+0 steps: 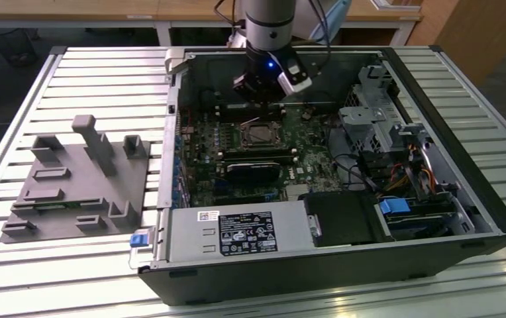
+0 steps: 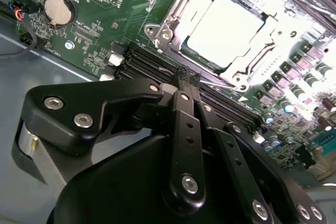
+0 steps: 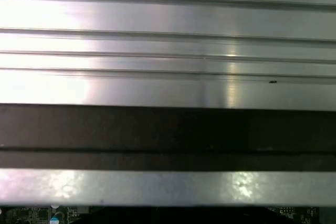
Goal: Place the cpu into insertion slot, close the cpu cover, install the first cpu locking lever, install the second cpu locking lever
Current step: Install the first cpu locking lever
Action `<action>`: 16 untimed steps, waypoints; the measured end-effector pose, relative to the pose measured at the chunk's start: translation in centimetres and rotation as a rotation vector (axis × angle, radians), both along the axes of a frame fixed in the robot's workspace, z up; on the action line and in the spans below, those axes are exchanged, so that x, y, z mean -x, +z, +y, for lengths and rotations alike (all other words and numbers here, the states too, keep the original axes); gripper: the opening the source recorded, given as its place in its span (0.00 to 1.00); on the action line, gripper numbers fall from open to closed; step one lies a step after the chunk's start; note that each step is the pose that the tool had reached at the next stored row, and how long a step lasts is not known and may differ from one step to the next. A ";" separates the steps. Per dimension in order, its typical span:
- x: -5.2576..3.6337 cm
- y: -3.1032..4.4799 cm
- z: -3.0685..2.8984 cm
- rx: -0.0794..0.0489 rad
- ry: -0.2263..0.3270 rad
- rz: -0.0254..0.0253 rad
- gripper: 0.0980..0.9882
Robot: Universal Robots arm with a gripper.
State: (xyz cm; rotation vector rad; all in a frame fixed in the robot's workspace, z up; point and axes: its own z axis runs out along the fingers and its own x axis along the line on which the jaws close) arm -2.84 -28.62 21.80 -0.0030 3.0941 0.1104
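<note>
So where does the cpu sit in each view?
Exterior view: the cpu lies in the insertion slot at mid-motherboard, just below the hand.
Second wrist view: its pale metal top shows through the cpu cover, beyond the hand's fingers.
First wrist view: not in it.
Shared landmark: the green motherboard.

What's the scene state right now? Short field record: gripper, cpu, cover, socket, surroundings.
gripper: inside the open computer case, above the motherboard beside the socket; holds nothing visible
cpu: seated in the insertion slot, pale top facing up
cpu cover: silvery frame lying around the chip, window over its top
locking levers: cannot tell whether they are latched
memory slots: long black rows between gripper and socket
outside case: grey fixture block on the slatted table, on the exterior view's left
</note>
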 end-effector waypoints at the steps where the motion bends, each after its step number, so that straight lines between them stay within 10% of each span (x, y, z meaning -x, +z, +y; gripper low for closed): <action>1: -0.09 -0.07 0.01 0.000 0.000 0.0000 0.01; 16: -0.70 -1.59 0.14 0.000 0.000 0.0001 0.01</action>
